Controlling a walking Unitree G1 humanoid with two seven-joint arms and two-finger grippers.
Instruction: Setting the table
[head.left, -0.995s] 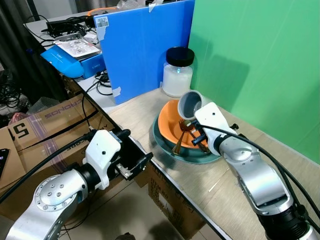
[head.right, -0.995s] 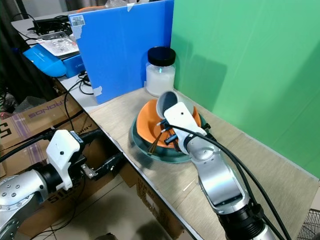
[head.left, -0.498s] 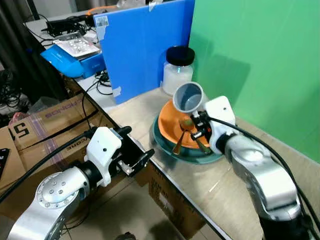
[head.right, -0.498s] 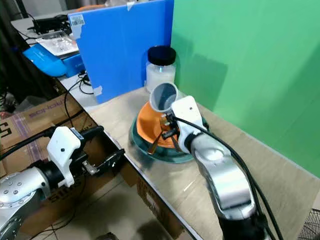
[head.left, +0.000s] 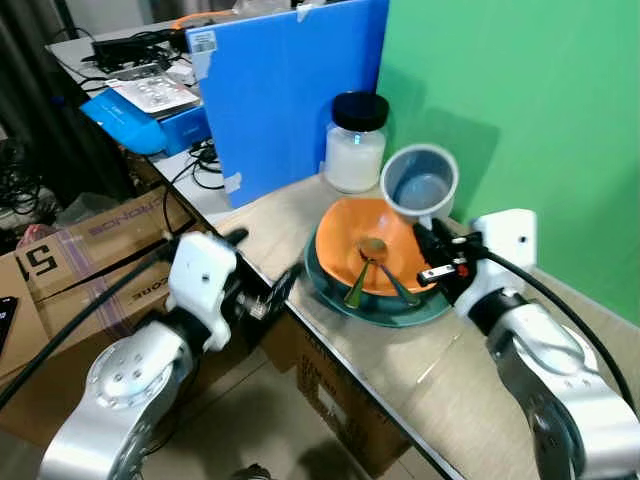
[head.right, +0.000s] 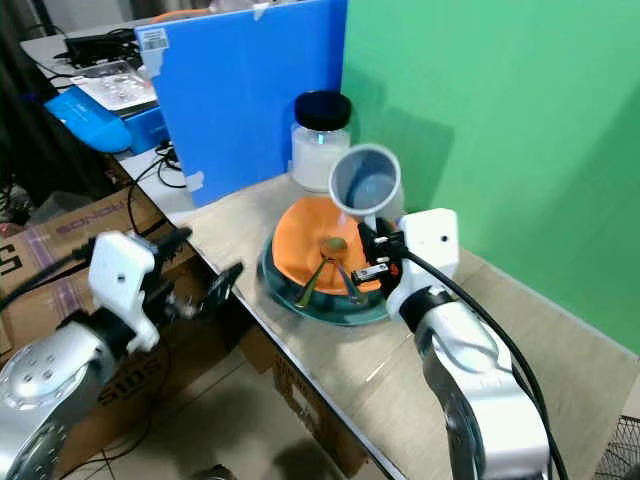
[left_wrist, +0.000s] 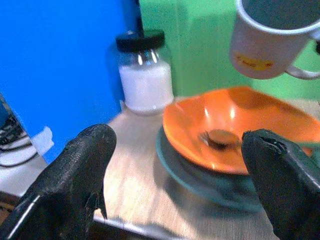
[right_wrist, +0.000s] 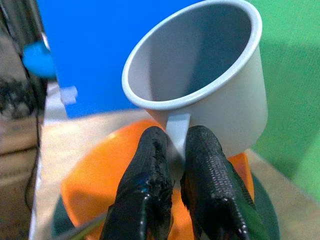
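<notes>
We note the grey mug (right_wrist: 210, 85) handle is largely hidden between the right gripper (right_wrist: 172, 200) fingers. The teal plate (head.left: 330, 290) lies mostly beneath the orange bowl (head.left: 350, 240). The mug's yellow label (left_wrist: 252, 62) appears blurred, illegible.

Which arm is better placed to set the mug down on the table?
The right. Its end effector already pinches the mug by the handle, above the orange bowl. The left end effector is open and empty at the table edge.

The cardboard box (head.left: 95, 225) bears upside-down lettering, seemingly "SONORS", and the mug's (left_wrist: 272, 42) yellow label is illegible.
</notes>
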